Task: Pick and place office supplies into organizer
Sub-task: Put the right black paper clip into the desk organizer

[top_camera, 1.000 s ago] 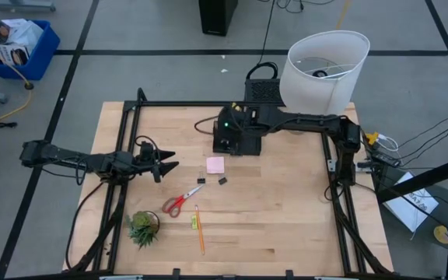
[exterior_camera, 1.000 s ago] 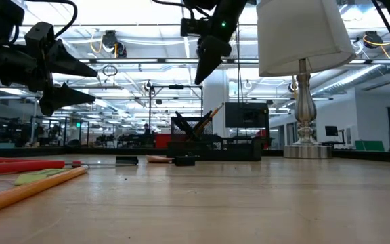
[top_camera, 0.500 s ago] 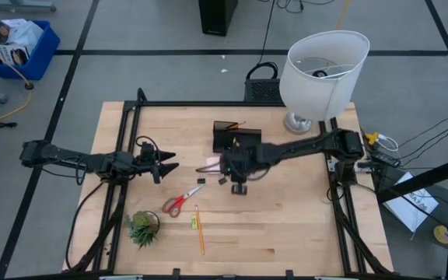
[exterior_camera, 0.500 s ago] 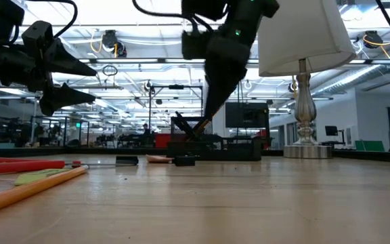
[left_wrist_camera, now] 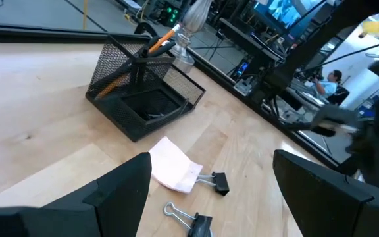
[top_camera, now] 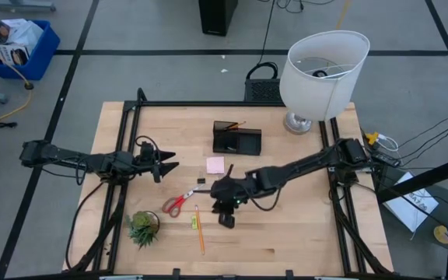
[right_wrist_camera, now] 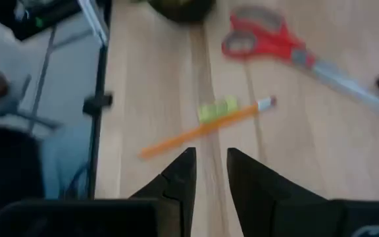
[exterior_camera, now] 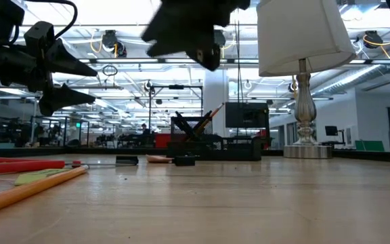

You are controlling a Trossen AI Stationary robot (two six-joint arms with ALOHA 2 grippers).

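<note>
in the low view the right gripper (exterior_camera: 205, 57) is mostly lost as a dark blur cut off by the top edge, so nothing can be told there about its grip. from the right wrist view its two dark fingers (right_wrist_camera: 179, 178) are seen nearly together with only a thin gap between them, nothing clamped in it. they hang above the bare wooden worktop (top_camera: 302, 225), near an orange pencil (right_wrist_camera: 202, 128) with a yellow-green scrap (right_wrist_camera: 217, 108) lying against it. the red-handled scissors (right_wrist_camera: 275, 43) are smeared there, blade tips hard to make out.

from above, the scissors (top_camera: 179, 202) lie near the middle of the worktop, with the pencil (top_camera: 199, 229) just beside them. the pink sticky-note pad (top_camera: 215, 165) lies between them and the organizer (top_camera: 236, 138). the organizer is a black wire-mesh caddy, boxy, with an orange pencil stuck slanted in its taller compartment. two small black clips (left_wrist_camera: 206, 181) with shiny wire handles lie just beside the pad; whether the nearer one touches it can't be told.

the left gripper (top_camera: 166, 162) is held off at the left side, its pointed fingers (left_wrist_camera: 120, 187) spread wide and empty. a spiky green potted plant (top_camera: 142, 227) is set near the front left corner. the white lampshade (top_camera: 323, 70) hides most of its metal base.
</note>
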